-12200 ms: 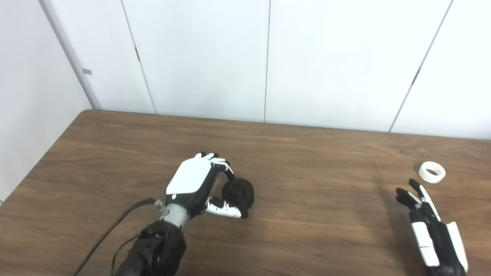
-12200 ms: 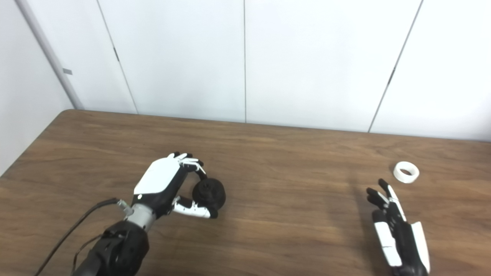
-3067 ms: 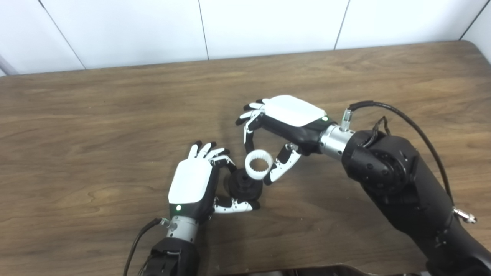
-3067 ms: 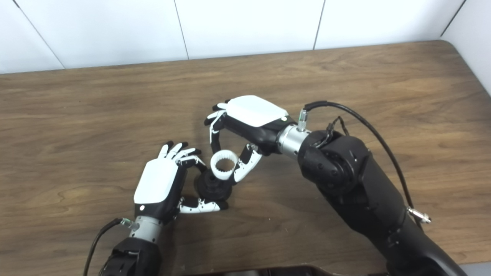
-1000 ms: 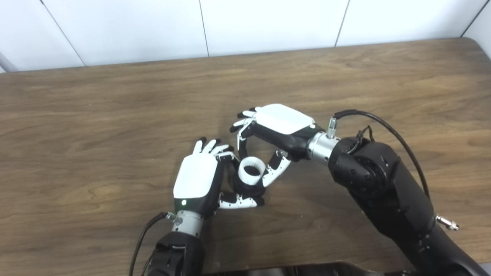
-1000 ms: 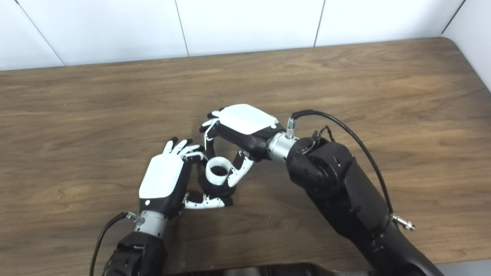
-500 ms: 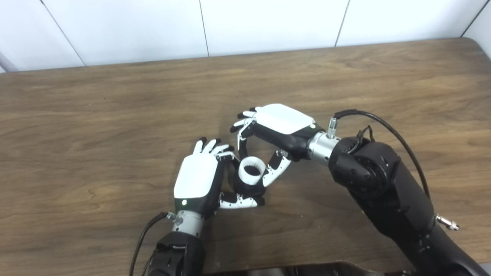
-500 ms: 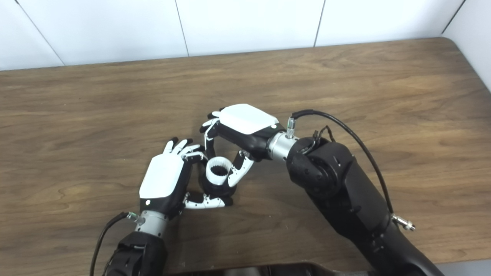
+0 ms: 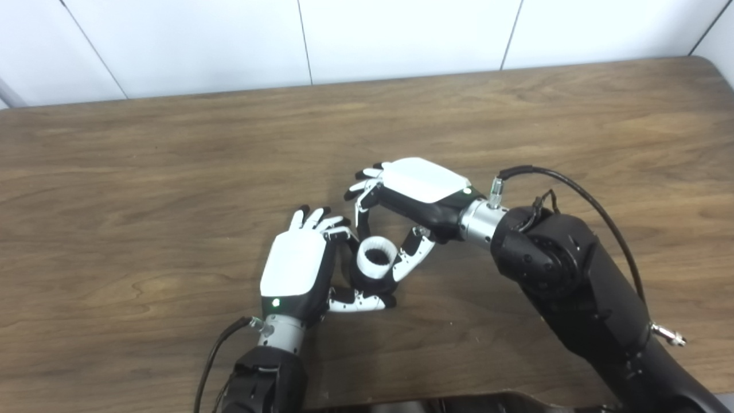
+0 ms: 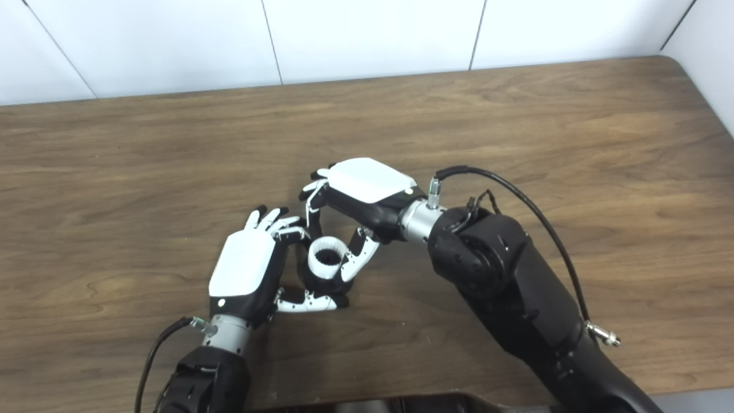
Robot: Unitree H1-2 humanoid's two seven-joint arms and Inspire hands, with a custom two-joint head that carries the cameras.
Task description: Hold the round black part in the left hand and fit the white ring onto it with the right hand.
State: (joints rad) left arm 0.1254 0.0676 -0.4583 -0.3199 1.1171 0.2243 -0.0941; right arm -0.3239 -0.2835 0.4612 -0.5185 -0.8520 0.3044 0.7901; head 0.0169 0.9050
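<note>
My left hand [image 9: 295,269] is shut on the round black part [image 9: 375,283], which rests on the wooden table [image 9: 143,172] between its fingers and thumb. The white ring [image 9: 376,258], toothed on its inside, sits on top of the black part. My right hand [image 9: 413,192] is shut on the ring, pinching it between a finger on the far side and the thumb on the right. The same scene shows in the right eye view, with the ring [image 10: 327,257] over the black part [image 10: 321,284]. Most of the black part is hidden under the ring and fingers.
The table's far edge meets a white panelled wall [image 9: 401,34]. The table's right corner [image 9: 711,63] is at the upper right. My right arm [image 9: 573,287] crosses the lower right of the table. A dark edge [image 9: 459,401] runs along the bottom.
Compared with a second ago, the right hand and ring have sunk very slightly onto the black part. About three seconds ago the ring was tilted above it. The left hand has not moved.
</note>
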